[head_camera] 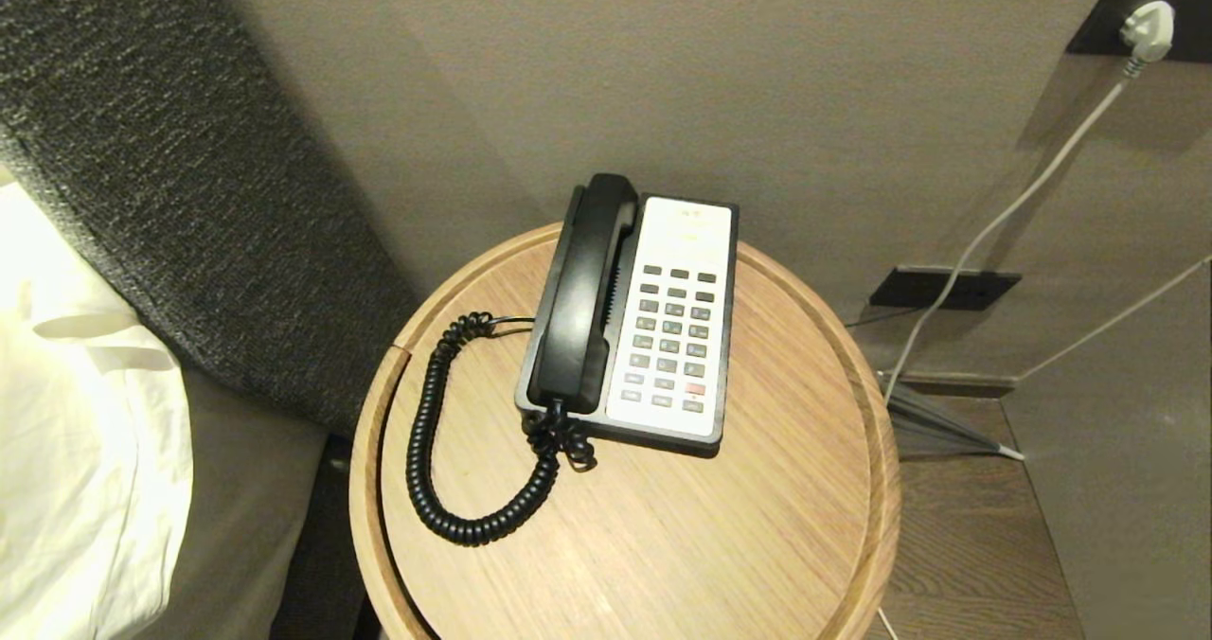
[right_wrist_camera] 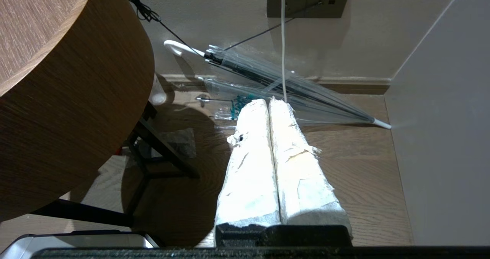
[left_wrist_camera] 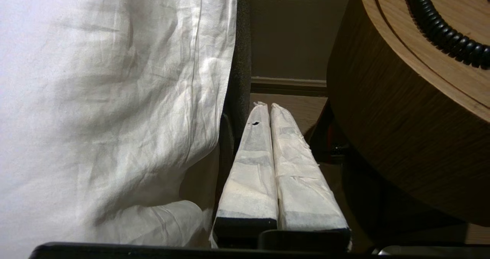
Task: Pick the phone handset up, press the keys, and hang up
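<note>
The black phone handset (head_camera: 585,290) lies in its cradle on the left side of the black-and-white phone base (head_camera: 674,323), whose keys (head_camera: 670,334) face up. A black coiled cord (head_camera: 431,451) loops from the handset's near end across the round wooden table (head_camera: 786,526). Neither arm shows in the head view. My left gripper (left_wrist_camera: 268,106) hangs shut and holds nothing, low between the bed and the table's side; a stretch of the coiled cord (left_wrist_camera: 444,33) shows on the table rim. My right gripper (right_wrist_camera: 270,102) is shut with nothing in it, low beside the table over the wooden floor.
White bedding (head_camera: 76,432) and a dark grey headboard (head_camera: 189,176) stand left of the table. On the right, a white plug (head_camera: 1148,29) and cable run down the wall. A clear folded umbrella (right_wrist_camera: 275,79) lies on the floor against the wall. Black table legs (right_wrist_camera: 153,155) are below.
</note>
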You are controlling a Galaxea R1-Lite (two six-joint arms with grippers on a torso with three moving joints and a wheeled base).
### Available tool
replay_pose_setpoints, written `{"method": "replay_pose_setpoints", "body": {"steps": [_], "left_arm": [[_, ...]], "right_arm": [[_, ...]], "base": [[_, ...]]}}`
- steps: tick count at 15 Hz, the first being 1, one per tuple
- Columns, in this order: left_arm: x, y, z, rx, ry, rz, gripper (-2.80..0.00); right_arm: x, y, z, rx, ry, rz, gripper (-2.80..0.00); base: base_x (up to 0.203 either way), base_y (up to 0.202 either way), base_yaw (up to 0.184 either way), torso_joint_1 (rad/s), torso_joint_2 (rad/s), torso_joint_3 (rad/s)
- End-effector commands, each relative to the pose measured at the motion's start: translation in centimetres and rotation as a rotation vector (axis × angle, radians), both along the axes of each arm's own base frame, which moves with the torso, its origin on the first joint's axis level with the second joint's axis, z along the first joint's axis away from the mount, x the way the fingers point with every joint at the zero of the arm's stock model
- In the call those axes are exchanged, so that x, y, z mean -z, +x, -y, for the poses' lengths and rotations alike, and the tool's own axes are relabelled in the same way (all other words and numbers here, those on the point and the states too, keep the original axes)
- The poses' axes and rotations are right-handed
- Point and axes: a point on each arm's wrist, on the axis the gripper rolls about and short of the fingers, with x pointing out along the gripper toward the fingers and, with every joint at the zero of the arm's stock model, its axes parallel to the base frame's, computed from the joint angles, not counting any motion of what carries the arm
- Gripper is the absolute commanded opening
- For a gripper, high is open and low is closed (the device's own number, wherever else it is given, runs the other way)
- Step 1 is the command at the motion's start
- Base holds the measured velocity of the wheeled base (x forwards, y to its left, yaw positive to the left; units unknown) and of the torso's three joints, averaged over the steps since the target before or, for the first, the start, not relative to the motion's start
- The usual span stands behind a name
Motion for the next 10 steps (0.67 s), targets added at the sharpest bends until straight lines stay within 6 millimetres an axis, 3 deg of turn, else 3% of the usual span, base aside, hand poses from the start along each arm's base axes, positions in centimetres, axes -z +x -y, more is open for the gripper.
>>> {"method": "replay_pose_setpoints", "body": {"steps": [1,10], "left_arm": [[1.1,0.33,-0.01,-0.001,-0.015,-0.04,-2.8],[1.12,0.33,0.0,0.0,-0.016,-0.042,-2.8]], "right_arm": [[0.54,0.18,0.0,0.0,0.0,-0.023,-2.8],[0.54,0.18,0.0,0.0,0.0,-0.023,-2.8]], "base": [[0.0,0.0,0.0,0.011,0.0,0.082],[0.0,0.0,0.0,0.001,0.0,0.185]]}}
